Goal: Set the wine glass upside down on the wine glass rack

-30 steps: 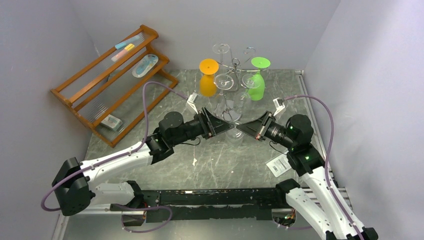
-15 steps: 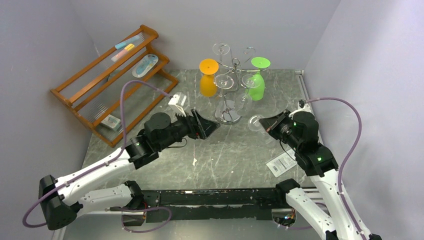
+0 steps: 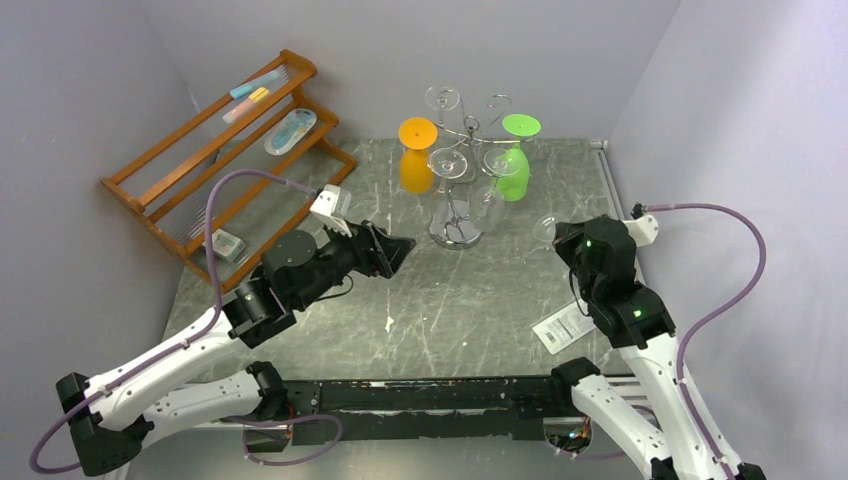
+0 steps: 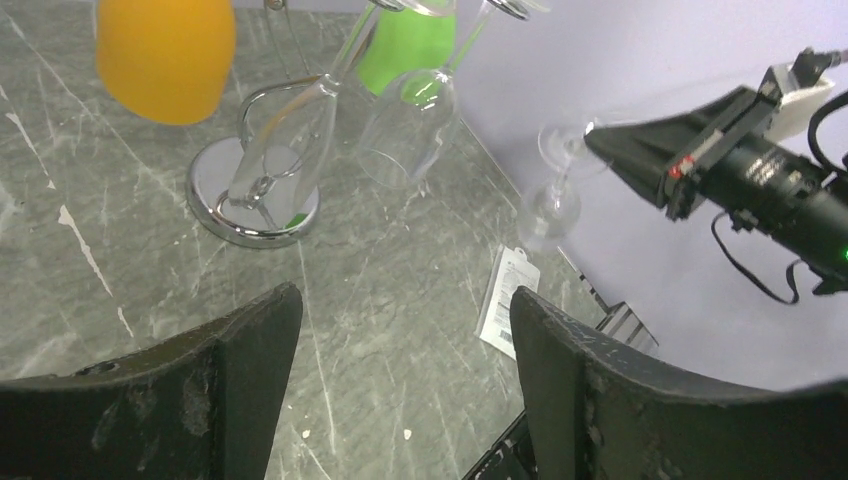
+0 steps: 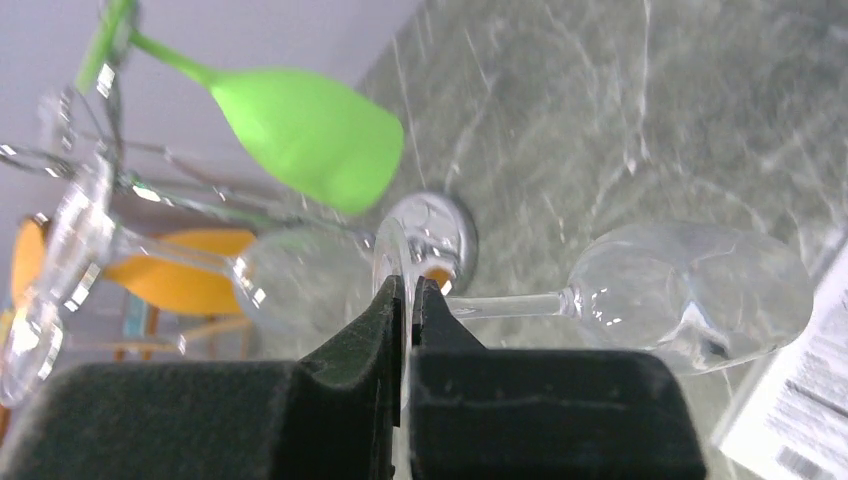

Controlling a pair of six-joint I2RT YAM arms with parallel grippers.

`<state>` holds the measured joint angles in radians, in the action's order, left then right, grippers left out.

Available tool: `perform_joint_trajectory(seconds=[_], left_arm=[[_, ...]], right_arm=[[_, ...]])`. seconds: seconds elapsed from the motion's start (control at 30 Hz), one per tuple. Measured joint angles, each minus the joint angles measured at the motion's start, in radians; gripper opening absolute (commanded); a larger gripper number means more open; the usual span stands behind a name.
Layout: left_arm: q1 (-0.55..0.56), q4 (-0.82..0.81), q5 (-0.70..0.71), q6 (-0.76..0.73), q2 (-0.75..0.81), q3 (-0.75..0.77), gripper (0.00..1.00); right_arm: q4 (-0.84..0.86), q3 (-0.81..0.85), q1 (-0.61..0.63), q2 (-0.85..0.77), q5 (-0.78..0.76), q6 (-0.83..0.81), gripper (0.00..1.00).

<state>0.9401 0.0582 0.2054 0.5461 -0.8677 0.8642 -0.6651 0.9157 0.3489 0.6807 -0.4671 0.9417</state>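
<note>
From above, my right claw [image 3: 558, 232] hid nearly all of the wine glass [image 5: 690, 290]; only its foot showed faintly. In my left wrist view the top edge cut off the orange glass [image 4: 165, 55] and the green glass [image 4: 405, 45]. The print on the paper tag [image 3: 560, 328] was too small to read.

Your clear wine glass [image 5: 690, 290], foot pinched by right gripper [image 5: 405, 300], bowl hanging lower, near upright silver wire rack [image 3: 456, 236]

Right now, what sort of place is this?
Probably a robot test booth: plain walls box in a marbled table, a left arm and right arm are bolted to its edge, and a wine glass rack stands on it.
</note>
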Motion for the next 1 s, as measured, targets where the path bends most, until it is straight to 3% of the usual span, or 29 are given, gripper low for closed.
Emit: perform_joint_trajectory(seconds=[0.2,0.43,0.73,1.0], left_arm=[[0.0,0.005,-0.039,-0.044,0.045,0.0,0.81],[0.0,0.07,-0.05,-0.095,0.062,0.044,0.82],[0.0,0.122,-0.044,-0.112,0.047,0.071,0.84],[0.0,0.127,-0.032,-0.087,0.001,0.078,0.84]], right_arm=[[0.175,0.056,-0.032,0.115,-0.087,-0.055,0.0],[0.418,0.136,-0.216,0.24,-0.013,-0.119,0.0],[0.712,0.348,-0.306,0.53,0.272,-0.201,0.0],[0.827,0.556,-0.322,0.76,0.533,-0.228,0.0]])
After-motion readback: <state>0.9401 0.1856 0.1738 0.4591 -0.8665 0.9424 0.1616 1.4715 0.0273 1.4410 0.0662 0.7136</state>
